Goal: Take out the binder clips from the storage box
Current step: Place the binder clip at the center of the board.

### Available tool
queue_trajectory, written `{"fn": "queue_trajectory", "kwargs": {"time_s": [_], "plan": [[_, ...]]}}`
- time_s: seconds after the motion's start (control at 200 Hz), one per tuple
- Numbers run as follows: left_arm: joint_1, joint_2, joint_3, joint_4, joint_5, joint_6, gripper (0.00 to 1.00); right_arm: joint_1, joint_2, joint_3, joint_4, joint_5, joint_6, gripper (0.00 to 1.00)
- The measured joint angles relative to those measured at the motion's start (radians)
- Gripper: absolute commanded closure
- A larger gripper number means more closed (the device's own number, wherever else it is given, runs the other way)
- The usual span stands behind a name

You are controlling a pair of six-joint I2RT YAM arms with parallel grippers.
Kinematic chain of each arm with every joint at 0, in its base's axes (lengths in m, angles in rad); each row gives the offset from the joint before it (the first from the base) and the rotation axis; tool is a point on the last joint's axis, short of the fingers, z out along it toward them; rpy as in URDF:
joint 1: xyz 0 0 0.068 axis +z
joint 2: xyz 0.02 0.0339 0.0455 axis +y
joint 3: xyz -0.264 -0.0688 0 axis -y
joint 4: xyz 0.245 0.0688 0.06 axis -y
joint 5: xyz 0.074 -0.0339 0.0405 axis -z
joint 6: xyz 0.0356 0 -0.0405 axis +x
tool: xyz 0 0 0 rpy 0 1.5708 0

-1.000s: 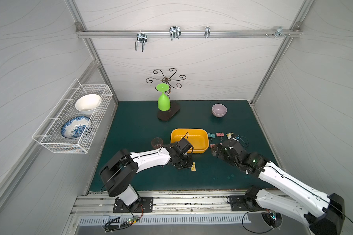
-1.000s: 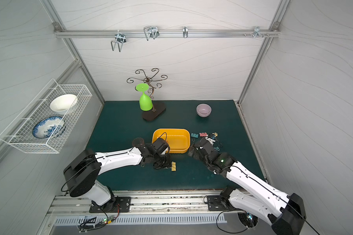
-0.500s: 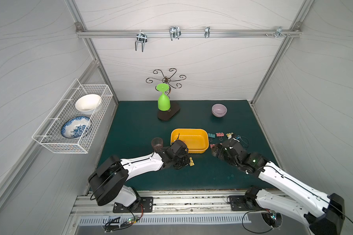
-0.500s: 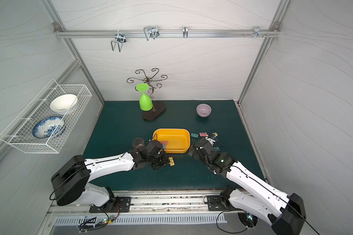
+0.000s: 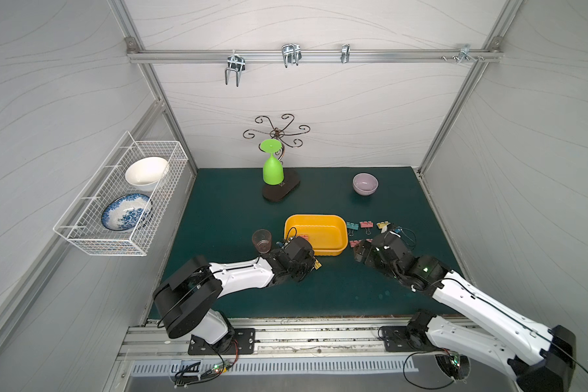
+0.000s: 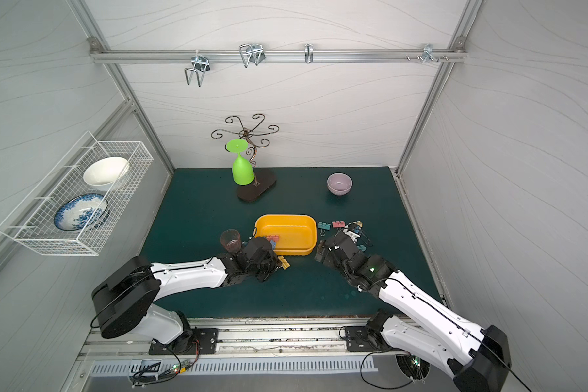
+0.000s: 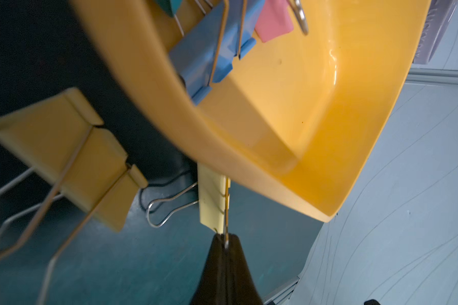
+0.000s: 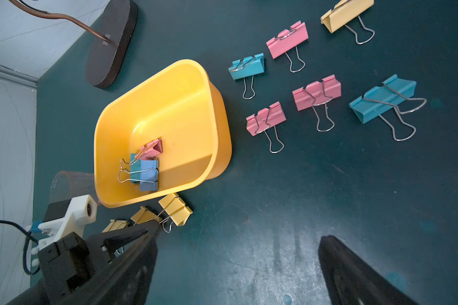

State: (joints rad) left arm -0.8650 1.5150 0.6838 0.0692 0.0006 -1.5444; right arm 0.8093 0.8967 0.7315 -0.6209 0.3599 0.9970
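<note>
1. Storage box (image 5: 330,234): glossy yellow-orange plastic, shallow and rectangular, with rounded corners and a flared rim. It sits mid-tabletop (image 5: 336,288), on a matte dark green surface.
2. Binder clips (image 8: 287,39): folded pastel bodies with thin silver wire loops. Three, in pink, teal and blue, lie piled in one corner of the box. Six more lie in two loose rows on the tabletop to the robot's right of the box. Three yellow ones lie just outside its near long wall.
3. Left hand (image 7: 224,245): dark tapered fingertips clenched on the wire handle of a pale yellow clip (image 7: 212,200), just outside the box's rim.
4. Right hand (image 8: 238,245): dark fingers spread wide, grasping nothing, above bare tabletop near the six loose clips.
5. Translucent brownish tumbler (image 5: 261,239): round, standing upright just beside the box's left end.
</note>
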Motion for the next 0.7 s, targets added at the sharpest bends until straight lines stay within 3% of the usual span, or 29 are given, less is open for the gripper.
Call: {"fn": "queue_trajectory", "kwargs": {"time_s": [0.115, 0.24, 0.4, 0.7], "plan": [[-0.003, 0.008, -0.014, 0.029, -0.005, -0.020, 0.93, -0.001, 0.000, 0.000, 0.000, 0.001, -0.003, 0.01], [-0.006, -0.006, -0.025, 0.036, -0.013, -0.027, 0.77, -0.003, 0.011, 0.001, 0.002, 0.002, -0.011, 0.01], [-0.014, -0.118, -0.076, 0.008, -0.026, -0.005, 0.62, -0.005, 0.048, 0.006, 0.013, -0.013, -0.047, 0.01], [-0.005, -0.423, -0.097, -0.196, -0.169, 0.163, 0.60, -0.006, 0.230, 0.123, 0.121, -0.220, -0.238, 0.15]]}}
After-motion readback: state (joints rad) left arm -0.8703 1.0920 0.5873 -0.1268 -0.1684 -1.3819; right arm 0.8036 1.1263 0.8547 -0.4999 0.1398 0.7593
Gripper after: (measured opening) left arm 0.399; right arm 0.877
